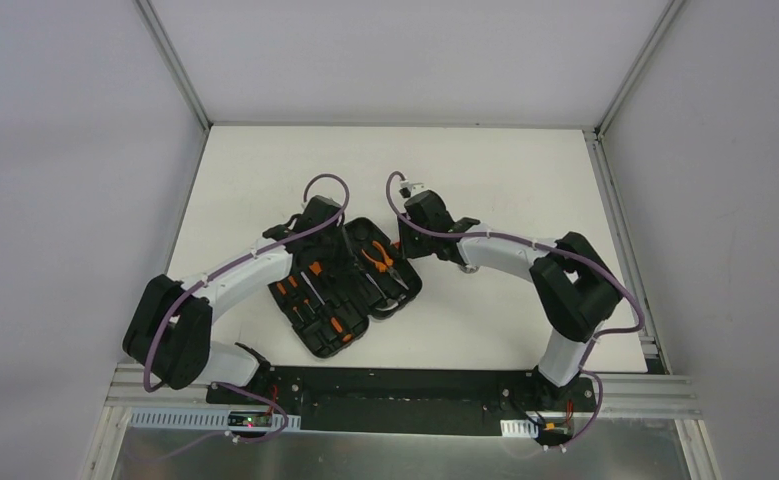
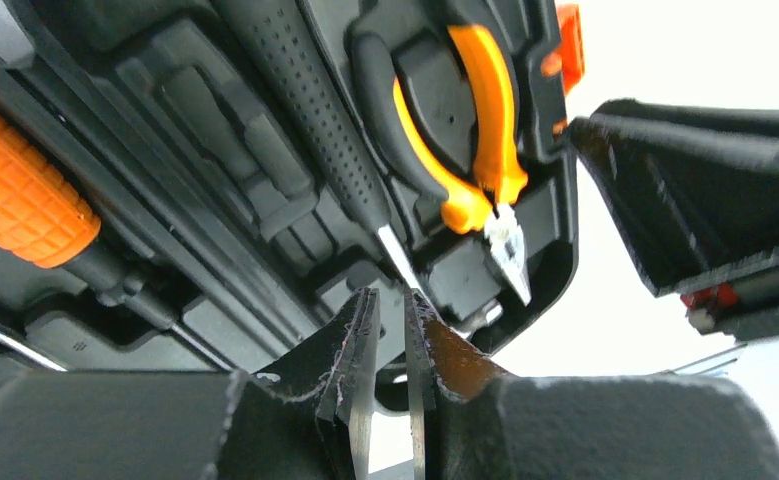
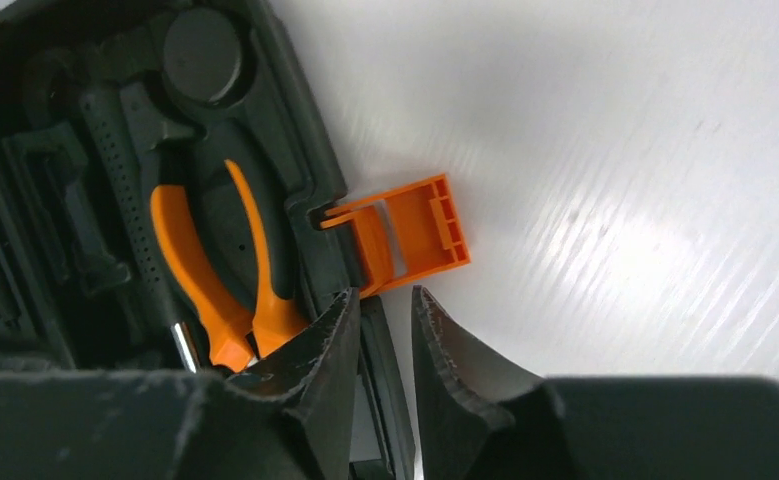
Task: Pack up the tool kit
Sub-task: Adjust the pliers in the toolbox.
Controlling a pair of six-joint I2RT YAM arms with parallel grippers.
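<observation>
A flat white bench (image 1: pixel 265 180) fills the middle of the room. Pale grey walls stand on the left (image 1: pixel 65 150), at the back (image 1: pixel 395 50) and on the right (image 1: pixel 725 150). Thin silver bars (image 1: pixel 172 62) run up the corners. A black strip (image 1: pixel 415 385) and a silver rail (image 1: pixel 665 385) sit at the near edge. Light makes a bright, streaky shine (image 3: pixel 605 230) on the bench.

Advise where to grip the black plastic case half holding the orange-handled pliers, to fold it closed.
Probably the raised outer rim beside the orange plastic latch, approached from the white table side with the jaws straddling it. That edge is the free one, carrying the latch, and looks thin enough to pinch.
</observation>
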